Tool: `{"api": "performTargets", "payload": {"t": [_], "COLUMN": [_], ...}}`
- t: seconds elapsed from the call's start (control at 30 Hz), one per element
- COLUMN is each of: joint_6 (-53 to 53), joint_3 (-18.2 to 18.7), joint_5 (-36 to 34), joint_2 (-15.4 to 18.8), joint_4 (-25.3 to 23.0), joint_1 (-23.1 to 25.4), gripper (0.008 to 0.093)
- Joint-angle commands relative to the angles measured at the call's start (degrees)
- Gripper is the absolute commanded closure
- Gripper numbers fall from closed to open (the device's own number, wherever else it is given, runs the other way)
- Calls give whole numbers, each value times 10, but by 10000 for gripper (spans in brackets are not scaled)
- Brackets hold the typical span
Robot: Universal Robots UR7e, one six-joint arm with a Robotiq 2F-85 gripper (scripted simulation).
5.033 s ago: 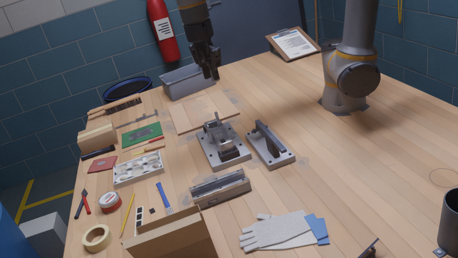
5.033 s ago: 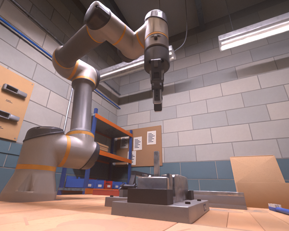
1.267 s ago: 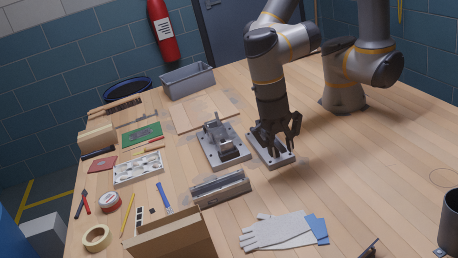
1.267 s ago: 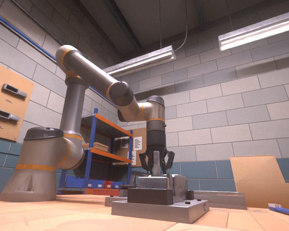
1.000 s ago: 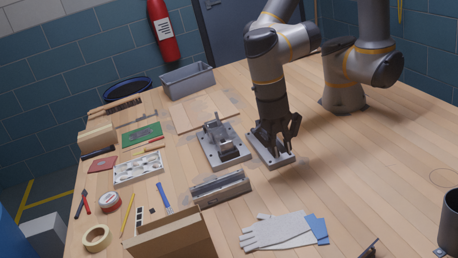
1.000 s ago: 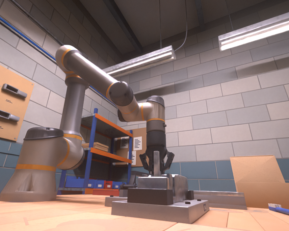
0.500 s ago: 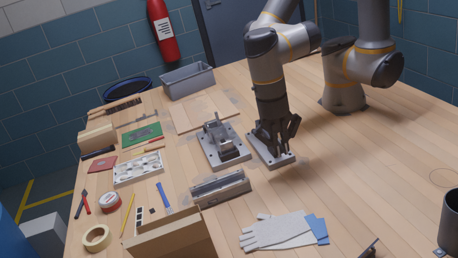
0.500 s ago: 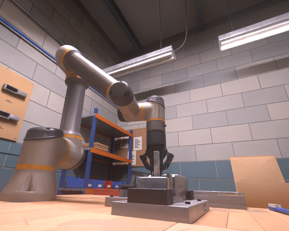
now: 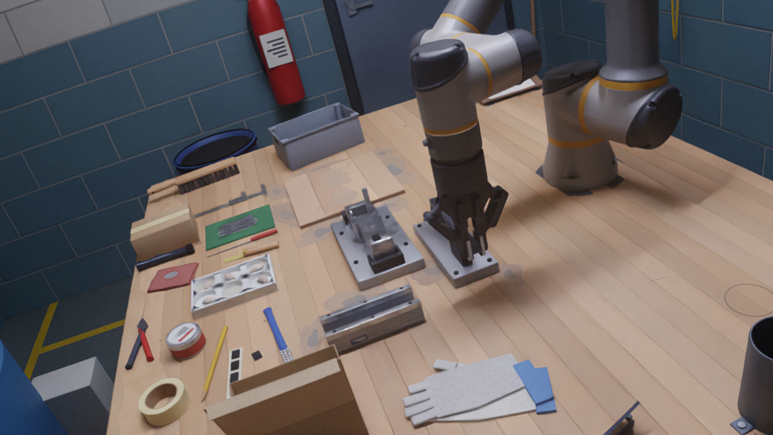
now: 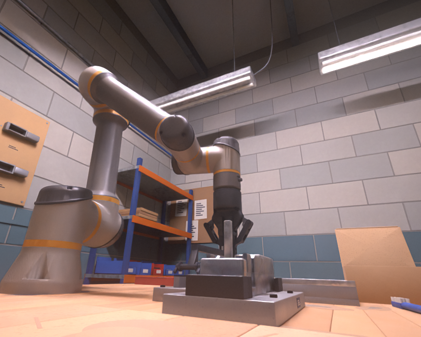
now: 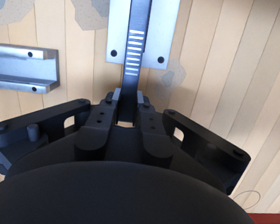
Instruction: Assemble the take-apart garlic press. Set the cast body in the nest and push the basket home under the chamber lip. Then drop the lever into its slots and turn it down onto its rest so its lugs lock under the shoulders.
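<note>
The lever (image 11: 131,76) is a dark flat bar with white grip stripes. It is held just above a grey plate (image 9: 455,252) at mid-bench. My gripper (image 9: 468,248) stands over that plate, and its two fingers are closed on the lever's sides (image 11: 127,105). To the left, the cast body (image 9: 369,228) sits in the nest on its own grey base (image 9: 377,251), with a dark block at its front. A thin post rises from the body's far end. I cannot tell whether the basket is in the chamber.
Behind the work lie a wooden board (image 9: 342,185) and a grey bin (image 9: 316,134). A steel channel block (image 9: 371,316) sits in front of the nest. Hand tools and a parts tray (image 9: 232,285) fill the left side. Gloves (image 9: 467,388) lie near the front edge.
</note>
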Motion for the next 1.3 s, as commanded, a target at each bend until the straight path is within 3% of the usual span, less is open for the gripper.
{"api": "performTargets", "payload": {"t": [0.0, 0.33, 0.57, 0.87, 1.27], "joint_6": [0, 0, 0, 0, 0], "joint_3": [0, -4, -19, -63, -152], "joint_5": [0, 0, 0, 0, 0], "joint_2": [0, -5, -23, -62, -103], "joint_4": [0, 8, 41, 124, 254], "joint_1": [0, 0, 0, 0, 0], "gripper": [934, 934, 934, 934, 934]}}
